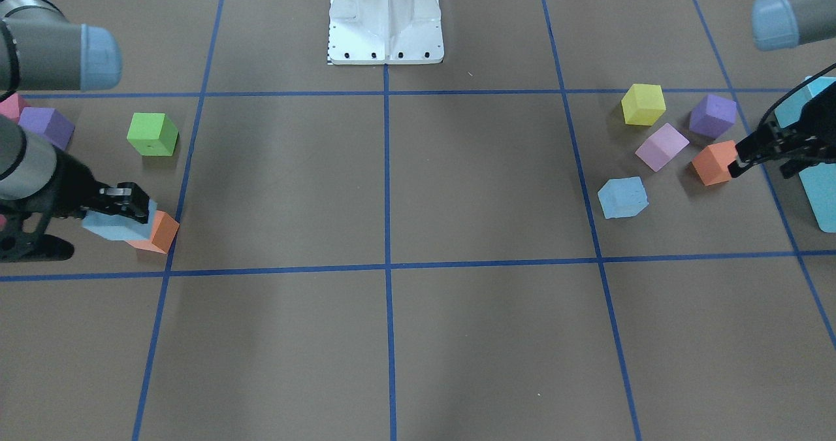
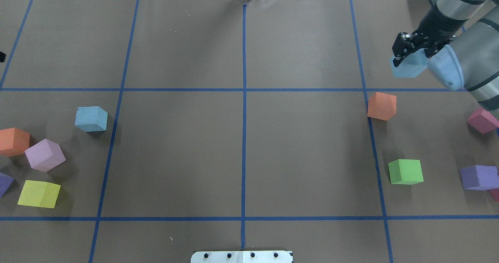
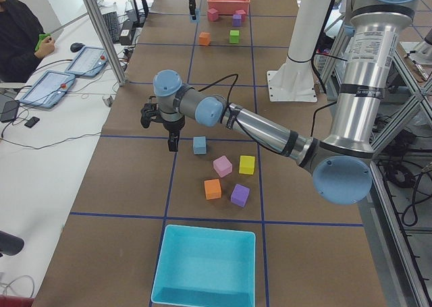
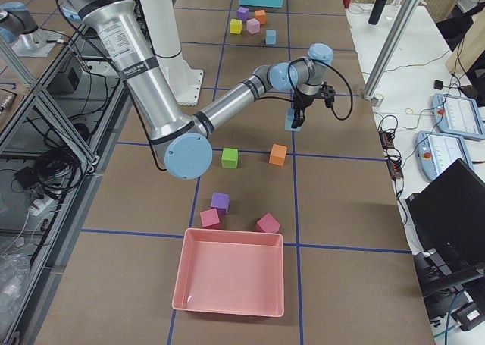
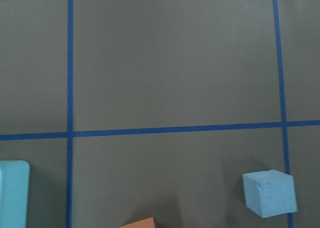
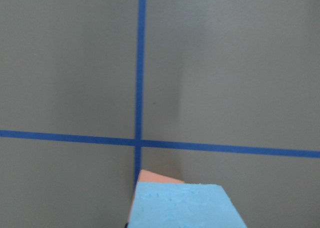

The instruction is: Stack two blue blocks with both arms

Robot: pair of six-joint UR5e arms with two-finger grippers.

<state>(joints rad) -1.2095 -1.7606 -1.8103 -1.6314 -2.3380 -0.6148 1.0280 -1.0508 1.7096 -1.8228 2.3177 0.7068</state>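
Observation:
One sky-blue block (image 1: 622, 197) lies loose on the table on my left arm's side; it also shows in the overhead view (image 2: 91, 119) and the left wrist view (image 5: 270, 193). My left gripper (image 1: 739, 161) hovers beside an orange cube (image 1: 712, 164), apart from that block; its fingers are wide open and empty. My right gripper (image 2: 409, 54) is shut on the second blue block (image 2: 407, 67) and holds it off the table, above and beyond another orange cube (image 2: 382, 106). The held block fills the bottom of the right wrist view (image 6: 185, 205).
Yellow (image 1: 643, 104), lilac (image 1: 661, 146) and purple (image 1: 712, 115) cubes lie near the left gripper, with a turquoise box (image 1: 824, 193) behind it. A green cube (image 2: 405, 171), purple and pink cubes and a pink tray (image 4: 231, 273) lie on the right side. The white base (image 1: 385, 16) stands at the middle.

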